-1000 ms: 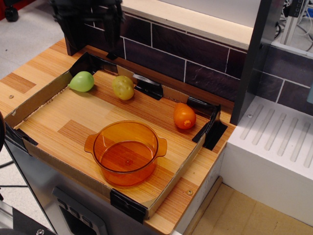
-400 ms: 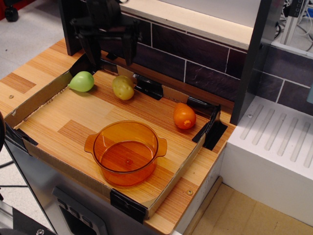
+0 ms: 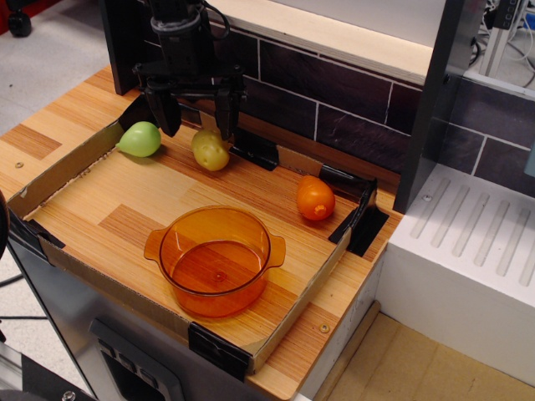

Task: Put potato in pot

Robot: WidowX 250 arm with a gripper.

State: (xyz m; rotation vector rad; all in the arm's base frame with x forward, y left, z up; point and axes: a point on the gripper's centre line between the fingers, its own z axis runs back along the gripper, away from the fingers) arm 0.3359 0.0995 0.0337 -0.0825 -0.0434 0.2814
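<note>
Overhead, the fingers (image 3: pixel 198 117) of the black arm hang spread wide apart above the far left part of the tray, gripping nothing. One finger (image 3: pixel 167 113) points down between the light-green pear toy (image 3: pixel 140 139) and the potato (image 3: pixel 210 149); the other finger (image 3: pixel 227 110) is at the potato's upper right edge, and whether it touches cannot be told. The potato, yellowish-green and speckled, lies on the wooden surface (image 3: pixel 109 196) near the back wall of the cardboard tray (image 3: pixel 54 178), just right of the pear toy and apart from it.

The pot (image 3: pixel 214 259), transparent orange with two small side handles, stands upright and empty in the front middle of the tray, well apart from the potato. An orange toy fruit (image 3: pixel 315 198) rests near the tray's right rear corner, beside a black corner bracket (image 3: pixel 359 213); similar black brackets hold the other corners.

The tray's low cardboard walls sit on a light wood-grain counter. Behind it runs a wall of dark tiles (image 3: pixel 334 88) with pale grout, topped by a pale wooden ledge (image 3: pixel 334 38). To the right a dark upright post (image 3: pixel 430 100) stands next to a white ribbed drainboard (image 3: pixel 476 242). Grey floor shows at the upper left and tan floor at the lower right.
</note>
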